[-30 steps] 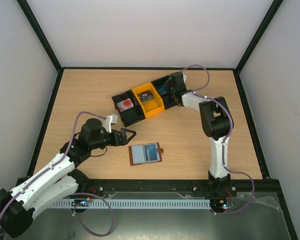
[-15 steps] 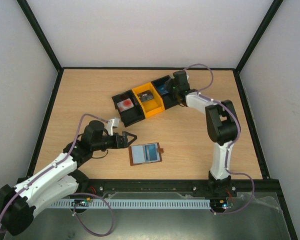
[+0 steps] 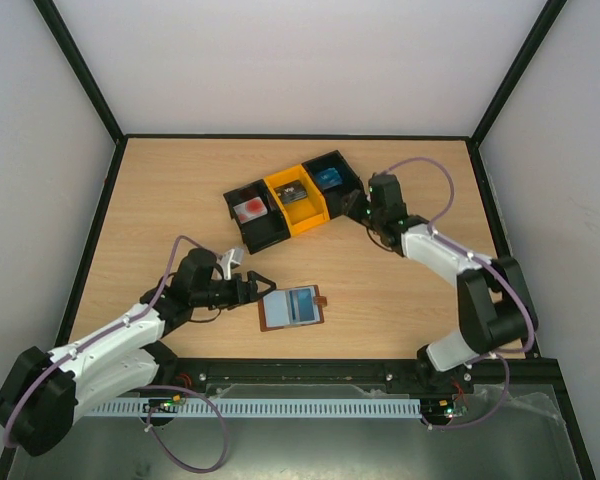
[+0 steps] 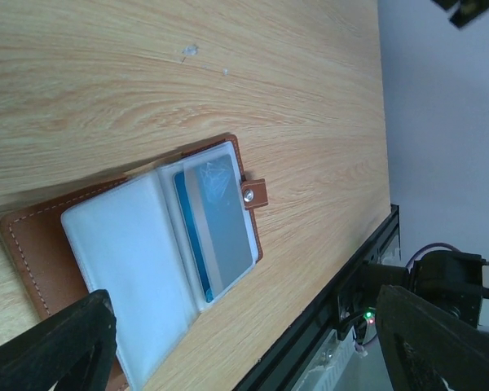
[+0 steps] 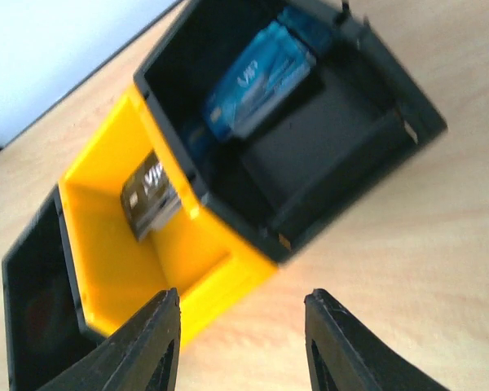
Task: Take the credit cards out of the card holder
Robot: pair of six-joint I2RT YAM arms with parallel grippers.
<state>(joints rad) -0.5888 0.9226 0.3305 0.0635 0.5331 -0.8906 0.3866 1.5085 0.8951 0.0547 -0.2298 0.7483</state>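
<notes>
L claw [image 3: 258,287] wide, empty, just beside card holder [image 3: 292,308], which lies open on table [image 3: 180,180]. Bluish card [image 4: 220,224] left inside. R claw [image 5: 243,314] part open, empty, near bins. Dark card [image 5: 151,195] in yellow bin [image 5: 106,236], blue card [image 5: 257,77] in black bin [image 5: 342,138]. Approx two-thirds done, I'd say.

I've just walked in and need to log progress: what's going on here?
The left gripper is open beside the card holder, which lies open on the table with a blue card inside. The right gripper is open by the bins, where a blue VIP card and a dark card lie.
</notes>
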